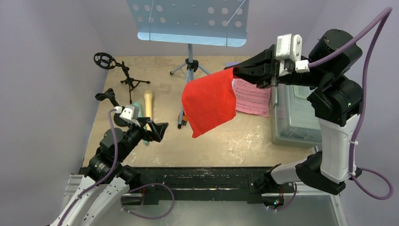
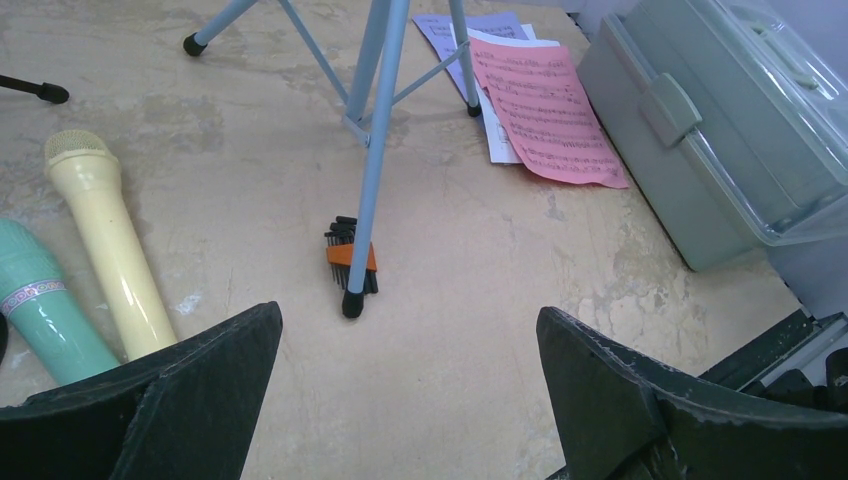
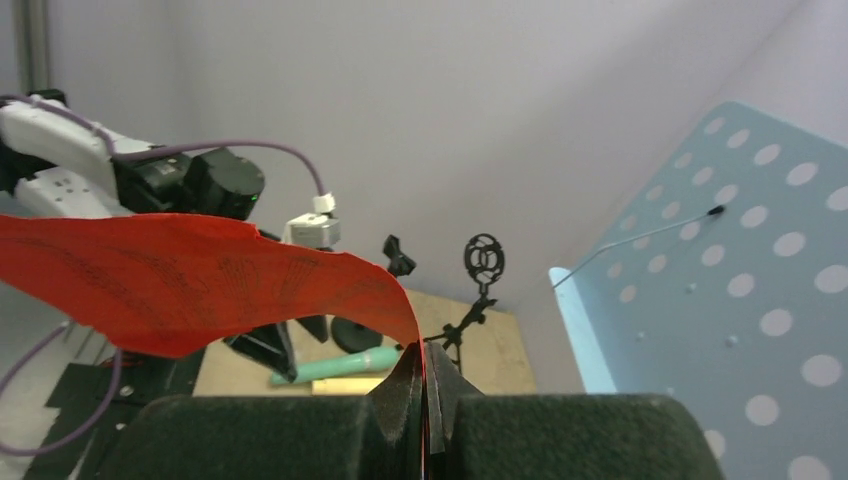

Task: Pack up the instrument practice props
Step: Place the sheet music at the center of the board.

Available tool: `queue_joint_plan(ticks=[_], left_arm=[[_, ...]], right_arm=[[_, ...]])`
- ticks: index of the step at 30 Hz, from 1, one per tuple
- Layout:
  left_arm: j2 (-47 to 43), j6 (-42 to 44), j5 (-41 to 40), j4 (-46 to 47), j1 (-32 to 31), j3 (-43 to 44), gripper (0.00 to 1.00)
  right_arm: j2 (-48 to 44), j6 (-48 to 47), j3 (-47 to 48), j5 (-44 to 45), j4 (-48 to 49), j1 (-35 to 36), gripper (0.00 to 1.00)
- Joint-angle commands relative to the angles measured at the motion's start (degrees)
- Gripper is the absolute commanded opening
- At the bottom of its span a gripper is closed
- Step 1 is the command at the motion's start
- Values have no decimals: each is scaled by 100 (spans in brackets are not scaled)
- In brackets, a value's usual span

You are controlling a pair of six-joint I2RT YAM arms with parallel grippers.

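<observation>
Red page (image 1: pixel 209 101): I grip it by one corner, up off the bench (image 1: pixel 235 141); the sheet hangs down and curls, and from above it covers part of the stand's legs.
Right fingers (image 3: pixel 425 400): clenched on the red page's edge, raised above the pink page and the tub's near side.
Pink page (image 2: pixel 545 110): flat on the bench, touching the tub's left side, lying on top of a white sheet (image 2: pixel 495 140).
Purple page (image 2: pixel 470 25): flat under the white sheet, only its far end showing, by a stand leg.
Stand (image 1: pixel 193 21): light-blue, upright at the back of the bench, its perforated tray tilted; one leg's foot rests beside a small set of hex keys (image 2: pixel 350 258).
Yellow mic (image 2: pixel 105 250): lying on the bench left of the stand, head pointing away from me.
Green mic (image 2: pixel 35 305): lying just beside the yellow one, on its left.
Black mic tripods (image 1: pixel 120 70): two, at the far left of the bench; the rear one stands upright with a ring mount on top.
Left fingers (image 1: pixel 157 132): spread wide and holding nothing, well above the bench near the two mics' handle ends.
Tub (image 1: pixel 294 110): translucent grey, lid on, at the right edge of the bench.
</observation>
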Motion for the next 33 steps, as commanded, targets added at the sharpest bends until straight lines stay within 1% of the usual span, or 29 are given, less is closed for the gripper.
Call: queue_joint_plan(ticks=[1, 14, 23, 30, 33], left_arm=[[-24, 57, 67, 254, 40, -48, 99], [-23, 61, 147, 285, 79, -57, 99], [-41, 58, 177, 292, 88, -58, 99], [-41, 61, 195, 296, 93, -66, 99], [-37, 60, 208, 299, 88, -66, 99]], right_arm=[[-383, -78, -517, -851, -184, -224, 0], [-1326, -443, -2156, -1395, -510, -758, 0], [-2025, -1214, -3495, -1601, -950, -1194, 0], [-2550, -1439, -4640, -1547, -945, -1479, 0], [-2788, -1421, -5216, -1607, -776, -1640, 0]])
